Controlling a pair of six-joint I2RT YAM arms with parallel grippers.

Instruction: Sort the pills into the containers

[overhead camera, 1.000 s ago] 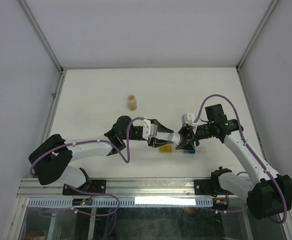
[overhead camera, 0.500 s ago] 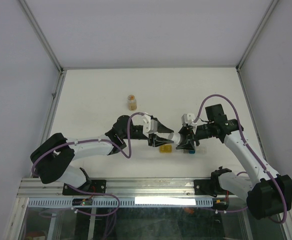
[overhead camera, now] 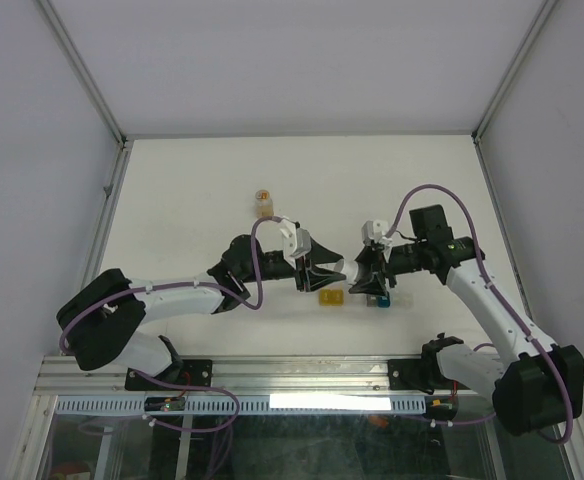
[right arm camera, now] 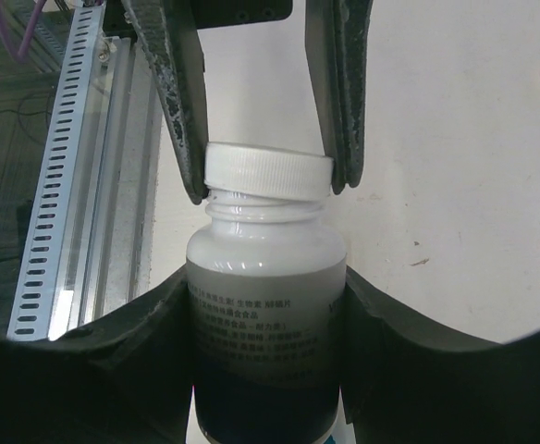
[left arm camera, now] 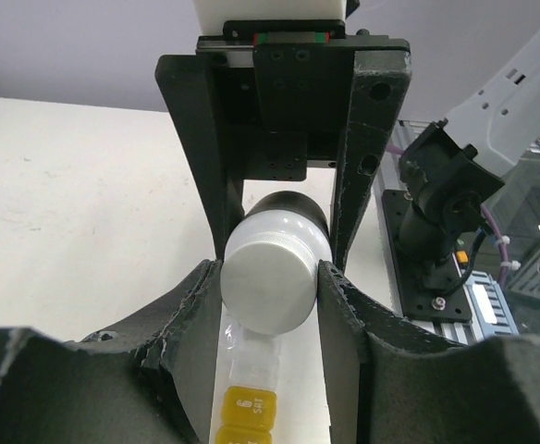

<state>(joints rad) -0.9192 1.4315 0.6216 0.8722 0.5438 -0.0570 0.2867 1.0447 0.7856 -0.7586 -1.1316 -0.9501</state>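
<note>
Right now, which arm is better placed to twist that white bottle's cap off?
Probably left: the left gripper pinches the ribbed white plastic cap; the right gripper holds the white plastic bottle.

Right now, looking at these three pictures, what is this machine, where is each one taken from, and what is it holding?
Two robot arms are bolted to a white table. The wide picture looks down from above; the other two come from a camera on each wrist. The right arm grips a white bottle by its body in its jaws, and the left arm pinches its white cap. Beneath them lie a yellow box and a blue box. A small amber bottle stands farther back.
</note>
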